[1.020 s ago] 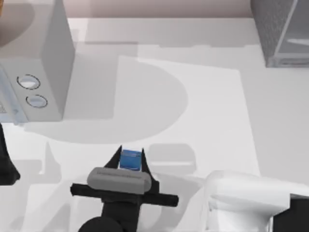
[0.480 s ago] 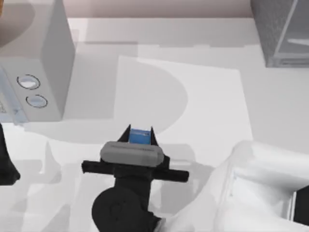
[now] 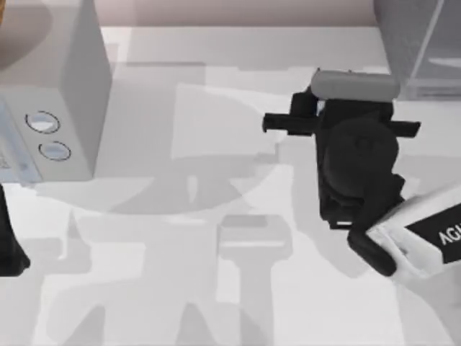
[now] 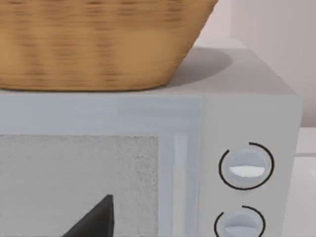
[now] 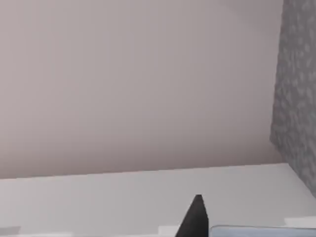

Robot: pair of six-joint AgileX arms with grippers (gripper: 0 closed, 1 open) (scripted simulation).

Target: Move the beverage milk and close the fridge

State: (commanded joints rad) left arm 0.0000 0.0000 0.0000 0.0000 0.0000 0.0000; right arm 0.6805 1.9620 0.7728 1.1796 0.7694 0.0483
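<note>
The fridge (image 3: 421,50), a dark grey speckled cabinet with a paler panel, stands at the table's back right corner; its speckled side (image 5: 298,98) rises close by in the right wrist view. My right gripper (image 3: 354,78) hovers just left of the fridge's front, pointing toward the back wall. Its black wrist and grey camera housing cover whatever lies beneath it. The beverage milk shows its top edge beside the finger at the bottom of the right wrist view. My left arm (image 3: 7,245) is parked at the table's left edge.
A light grey box with two round dials (image 3: 54,94) sits at the back left, its dial face (image 4: 245,165) close in the left wrist view. A wicker basket (image 4: 98,44) rests on top of it. The white table (image 3: 216,216) spreads between the appliances.
My right arm swept from the front middle of the table to the back right beside the fridge. The blue carton seen between its fingers earlier is now covered by the wrist in the top view.
</note>
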